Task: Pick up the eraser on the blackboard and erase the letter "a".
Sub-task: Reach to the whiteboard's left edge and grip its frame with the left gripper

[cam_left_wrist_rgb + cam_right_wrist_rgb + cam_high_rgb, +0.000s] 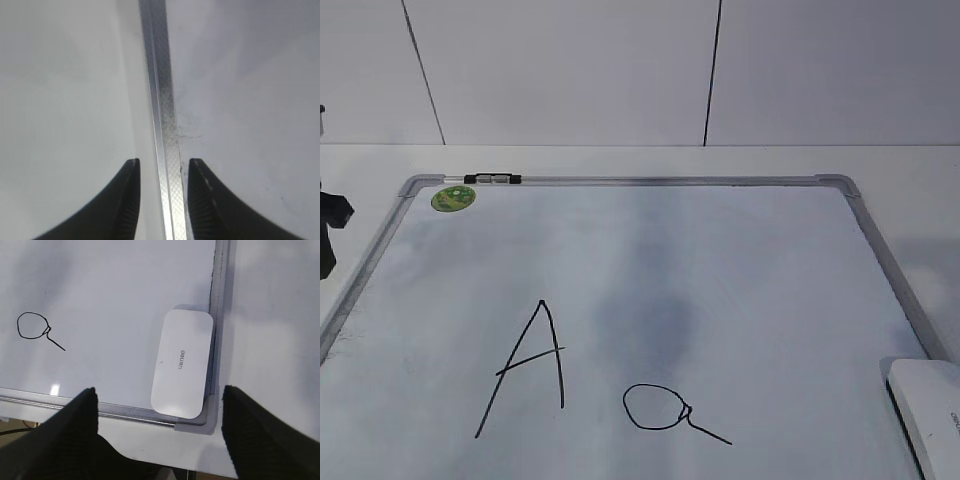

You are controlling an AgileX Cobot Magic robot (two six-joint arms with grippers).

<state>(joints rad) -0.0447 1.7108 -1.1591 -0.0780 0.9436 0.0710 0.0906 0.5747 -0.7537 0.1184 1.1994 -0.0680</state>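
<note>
Eraser [182,364] first: the white rounded block lies flat on the blackboard [740,260], tucked into the board's near right corner with its long side just beside the right frame rail and its short end close to the near rail. Small grey lettering shows on its top face. In the exterior view only part of it [928,410] appears at the lower right edge.

My right gripper [159,395] hangs above that corner with its jaws spread wide, wider than the eraser, and nothing between them. It touches neither the eraser nor the board, as far as the wrist view shows.

My left gripper [163,165] sits over the board's left frame rail, jaws narrowly apart with the metal rail running between them; I cannot tell whether the pads touch the rail. A dark piece of that arm [332,215] shows at the left edge of the exterior view.

Toward the near edge of the board, the letter "a" [665,410] is an oval loop with a tail stroke trailing to the right, well apart from the eraser. A taller capital "A" [525,370] stands to its left. A round green sticker [453,198] sits in the far left corner, and a small black clip [492,179] rests on the far rail beside it. The board lies on a white surface [900,165].
</note>
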